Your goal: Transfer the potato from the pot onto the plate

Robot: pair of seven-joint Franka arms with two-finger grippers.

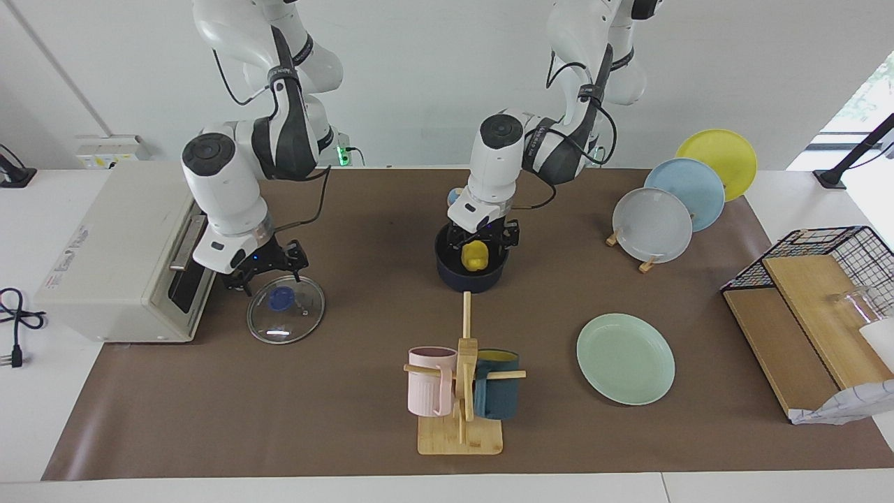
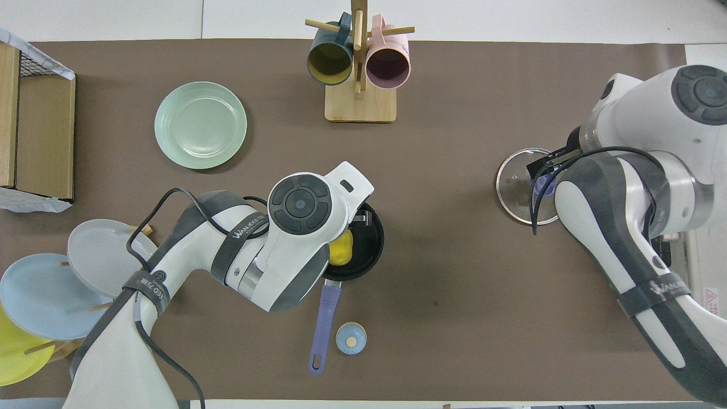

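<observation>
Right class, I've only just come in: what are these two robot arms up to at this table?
The left gripper is open over the pot, just above the potato. The mint plate, farther from the robots and toward the left arm's end, has nothing on it yet. The right gripper is moving fast over the glass lid beside the toaster oven.
</observation>
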